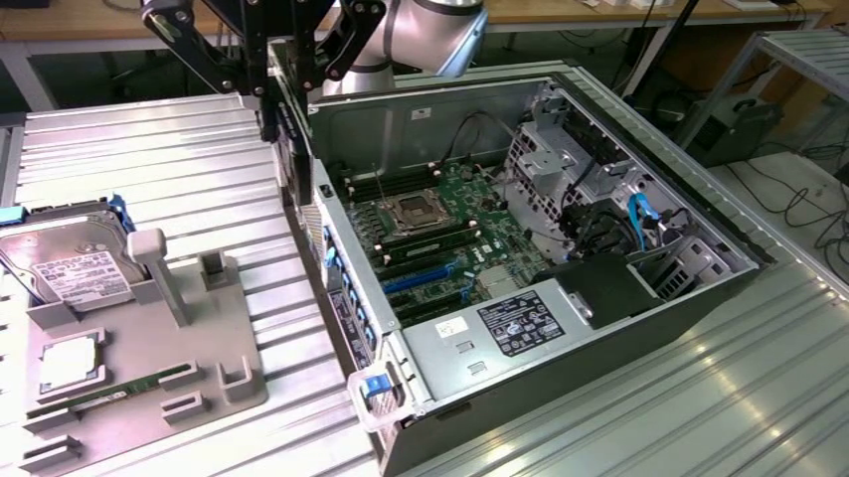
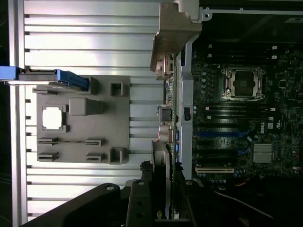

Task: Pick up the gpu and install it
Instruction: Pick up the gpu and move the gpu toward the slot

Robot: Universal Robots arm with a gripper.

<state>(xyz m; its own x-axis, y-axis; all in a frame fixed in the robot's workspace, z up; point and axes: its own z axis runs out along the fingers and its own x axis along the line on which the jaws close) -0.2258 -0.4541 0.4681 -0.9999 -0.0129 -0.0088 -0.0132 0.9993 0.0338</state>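
My gripper [image 2: 163, 208] is shut on the gpu [image 2: 169, 113], seen edge-on as a thin green board with connectors and a silver bracket at its far end. In the exterior view the gripper [image 1: 284, 91] hangs at the top, with the gpu [image 1: 273, 124] a dark vertical strip below it. The card hovers above the rear wall of the open computer case [image 1: 348, 298], just outside the motherboard [image 1: 444, 234]. The blue expansion slots [image 2: 220, 134] and a white slot [image 2: 214, 169] lie beside the card, inside the case.
A grey fixture tray [image 1: 199, 397] on the ribbed metal table holds a hard drive [image 1: 67, 266], a CPU [image 1: 67, 363] and a memory stick [image 1: 119, 390]. Inside the case are a power supply [image 1: 520, 323], a drive cage [image 1: 564, 159] and cables.
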